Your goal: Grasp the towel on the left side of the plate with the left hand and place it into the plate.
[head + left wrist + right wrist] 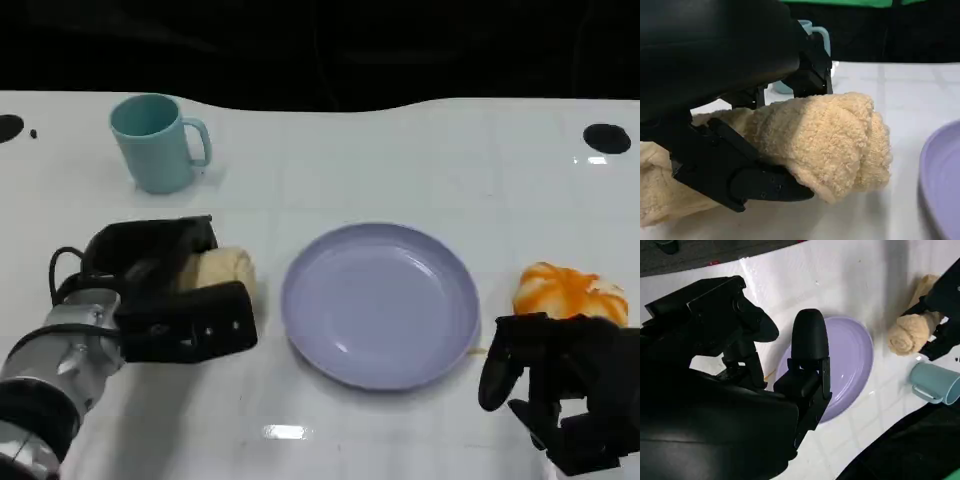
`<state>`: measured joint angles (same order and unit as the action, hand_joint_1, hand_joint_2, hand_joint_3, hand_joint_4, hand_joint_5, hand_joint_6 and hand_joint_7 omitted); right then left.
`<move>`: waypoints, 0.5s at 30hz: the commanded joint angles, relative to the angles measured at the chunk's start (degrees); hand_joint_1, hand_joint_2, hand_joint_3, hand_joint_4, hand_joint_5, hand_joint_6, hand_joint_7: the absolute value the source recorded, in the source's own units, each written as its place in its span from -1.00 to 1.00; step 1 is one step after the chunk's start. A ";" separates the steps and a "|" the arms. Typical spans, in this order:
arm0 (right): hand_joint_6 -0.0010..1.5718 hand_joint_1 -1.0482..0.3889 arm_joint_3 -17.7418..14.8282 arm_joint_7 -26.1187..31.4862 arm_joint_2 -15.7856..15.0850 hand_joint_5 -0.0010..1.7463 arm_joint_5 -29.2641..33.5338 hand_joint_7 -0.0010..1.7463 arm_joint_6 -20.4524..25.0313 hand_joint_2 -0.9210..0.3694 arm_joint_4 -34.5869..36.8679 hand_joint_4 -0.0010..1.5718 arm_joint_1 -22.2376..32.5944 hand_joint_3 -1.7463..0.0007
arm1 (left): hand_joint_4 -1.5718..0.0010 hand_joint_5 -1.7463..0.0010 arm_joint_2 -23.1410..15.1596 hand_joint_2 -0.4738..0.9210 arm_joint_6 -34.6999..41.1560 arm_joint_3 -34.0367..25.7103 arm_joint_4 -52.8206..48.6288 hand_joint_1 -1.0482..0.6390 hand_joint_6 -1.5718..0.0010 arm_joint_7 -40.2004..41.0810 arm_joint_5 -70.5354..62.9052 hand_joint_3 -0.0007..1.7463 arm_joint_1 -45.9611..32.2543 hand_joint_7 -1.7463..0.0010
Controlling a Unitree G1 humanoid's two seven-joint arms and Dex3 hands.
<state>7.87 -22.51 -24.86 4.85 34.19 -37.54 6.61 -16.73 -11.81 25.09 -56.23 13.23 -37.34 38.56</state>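
- Nearest in the head view, the right hand [560,395] sits at the table's front edge, right of the plate [380,305], fingers curled in on nothing
- Just beyond it lies an orange-and-white object [572,292], near the plate's right rim but apart from it
- The plate, lilac and shallow, holds nothing; bare white table [400,170] runs around it
- The left hand [165,290] wraps the rolled beige towel [225,268] just left of the plate, fingers above and thumb below
- The left wrist view shows what the head view hides: black fingers [755,180] pressed into the terry roll [830,140], the towel's end facing the plate rim [940,180] with a strip of table between
- The right wrist view shows towel [910,332] and mug [935,382] both right of the plate, the towel above the mug
- Farthest, the teal mug [155,140] stands upright near the table's far edge, well behind the left hand; I cannot tell what is inside
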 commanded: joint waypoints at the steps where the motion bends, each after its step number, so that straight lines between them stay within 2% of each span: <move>1: -0.14 0.49 -0.22 0.24 -0.19 1.00 0.01 0.68 1.20 -0.46 -1.05 -0.12 -0.08 -0.22 | -0.16 -1.00 -0.08 0.51 1.58 -3.56 5.65 0.01 0.14 0.20 3.59 0.05 -2.15 -1.00; 5: -0.14 0.50 -0.15 0.26 -0.10 1.00 -0.07 0.68 2.07 -0.47 -1.31 -0.12 -0.24 -0.22 | -0.16 -1.00 -0.45 0.51 2.15 -4.26 12.76 0.03 0.13 -0.43 3.77 0.06 -3.93 -1.00; 8: -0.14 0.50 0.06 0.33 -0.11 1.00 0.09 0.68 2.74 -0.47 -1.53 -0.13 -0.45 -0.22 | -0.13 -1.00 -1.14 0.47 -0.10 -3.11 20.64 0.02 0.17 -0.28 1.94 0.09 -4.93 -1.00; 12: -0.14 0.50 0.37 0.48 0.04 0.99 0.19 0.68 3.06 -0.47 -1.63 -0.13 -0.66 -0.22 | -0.13 -1.00 -0.11 0.43 0.43 -2.28 28.64 0.00 0.18 -2.17 0.63 0.12 -5.76 -1.00; 15: -0.14 0.50 0.72 0.68 0.14 0.99 0.28 0.68 3.37 -0.48 -1.68 -0.13 -0.94 -0.21 | -0.14 -1.00 1.67 0.31 1.31 -2.45 33.16 0.00 0.14 -3.67 1.26 0.31 -6.79 -1.00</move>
<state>8.25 -22.22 -24.76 4.89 37.04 -38.74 6.26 -15.73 -11.24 22.67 -26.59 11.06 -36.28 33.01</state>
